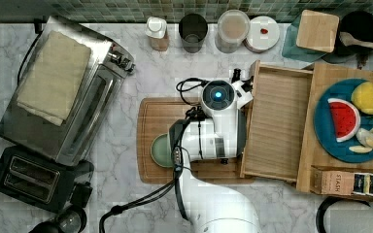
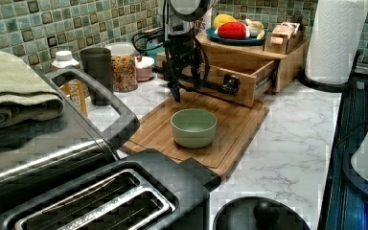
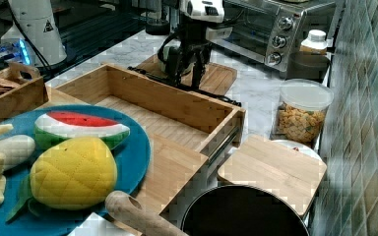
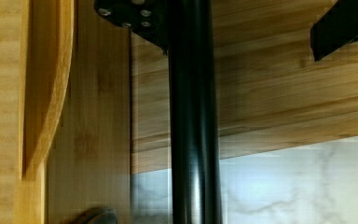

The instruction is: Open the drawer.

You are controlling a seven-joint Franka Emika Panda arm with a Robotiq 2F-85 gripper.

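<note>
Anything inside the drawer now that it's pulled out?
The drawer looks empty: bare wood slats across its floor. The strip along its front wall is visible in the right view.

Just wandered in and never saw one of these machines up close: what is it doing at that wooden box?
The white robot arm is working on the drawer of the wooden box. The drawer is pulled well out over the cutting board and looks empty. The gripper hangs by the drawer's dark bar handle. A green bowl sits on the board.
</note>
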